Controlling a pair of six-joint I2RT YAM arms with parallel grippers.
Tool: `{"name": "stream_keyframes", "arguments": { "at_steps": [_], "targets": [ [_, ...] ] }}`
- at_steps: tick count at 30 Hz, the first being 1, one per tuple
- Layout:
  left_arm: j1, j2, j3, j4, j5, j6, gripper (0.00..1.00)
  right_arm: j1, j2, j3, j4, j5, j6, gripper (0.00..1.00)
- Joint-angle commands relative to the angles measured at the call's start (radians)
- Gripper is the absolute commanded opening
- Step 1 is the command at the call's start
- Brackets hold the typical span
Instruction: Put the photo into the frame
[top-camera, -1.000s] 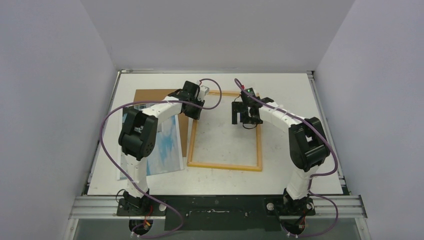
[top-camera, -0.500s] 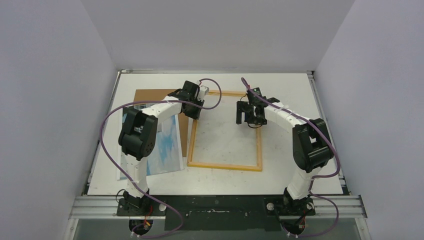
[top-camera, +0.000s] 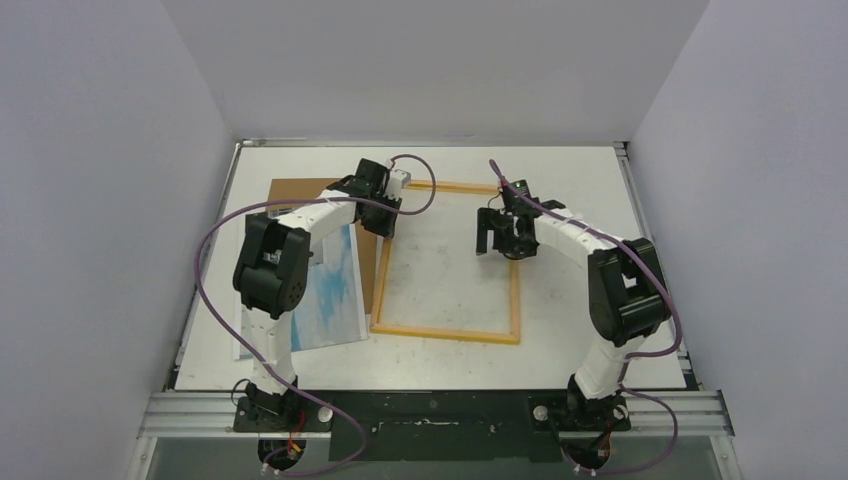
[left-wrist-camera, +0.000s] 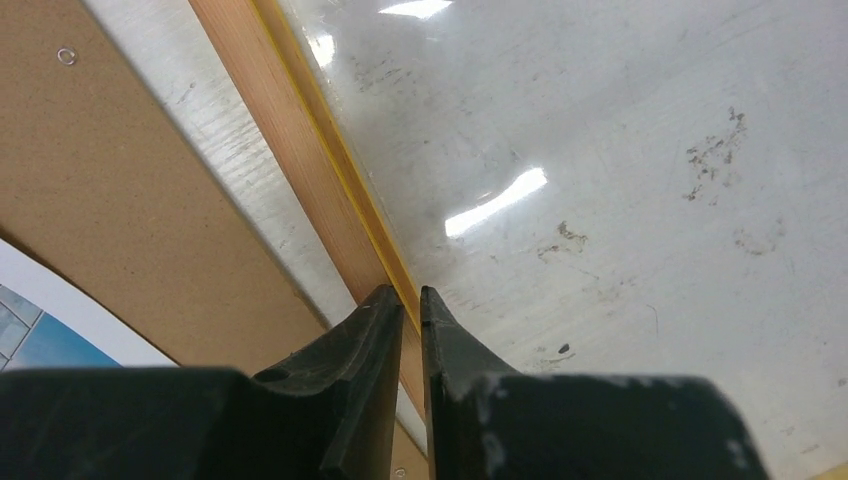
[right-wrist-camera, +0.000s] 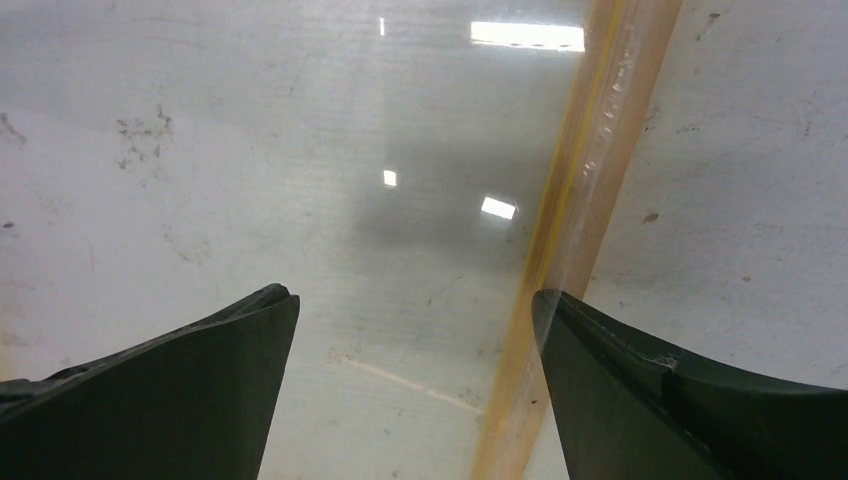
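The frame (top-camera: 445, 333) lies flat in the middle of the white table (top-camera: 570, 170), with its pale wood side up. A shiny clear sheet fills it, and lights shine back off the sheet.

The photo (top-camera: 335, 290) lies to the left of the frame, picture side up, and its blue sky shows. It is not in the frame. The left arm hides part of it. Its top part rests on a brown board (top-camera: 300, 192) at the upper left. A thin strip of table shows between the board and the frame.

The left gripper (top-camera: 385, 218) is down at the frame's left bar, near the upper left corner. Its fingers (left-wrist-camera: 370, 340) are almost together, with only a thin slit between them. The yellow inner edge of the bar runs right up to that slit. I cannot tell if they pinch it.

The right gripper (top-camera: 497, 238) hangs over the upper right part of the frame. Its fingers are spread wide apart and hold nothing. The right bar runs between them.
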Motion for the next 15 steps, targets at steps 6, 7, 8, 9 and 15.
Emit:
{"name": "stream_keyframes", "arguments": {
  "at_steps": [6, 7, 8, 9, 15],
  "targets": [
    [0.071, -0.010, 0.008, -0.116, 0.020, 0.010, 0.11, -0.034, -0.131, -0.031, 0.087, -0.168, 0.030, 0.90],
    [0.073, -0.008, 0.007, -0.117, 0.021, 0.011, 0.10, -0.036, -0.134, -0.037, 0.095, -0.180, 0.035, 0.90],
    [0.076, -0.009, 0.005, -0.117, 0.022, 0.011, 0.10, -0.037, -0.136, -0.041, 0.101, -0.187, 0.038, 0.90],
    [0.078, -0.008, 0.002, -0.116, 0.022, 0.010, 0.10, -0.040, -0.137, -0.045, 0.103, -0.189, 0.040, 0.90],
    [0.083, -0.011, -0.006, -0.109, 0.028, 0.012, 0.09, -0.044, -0.119, -0.063, 0.119, -0.196, 0.048, 0.90]
  ]
}}
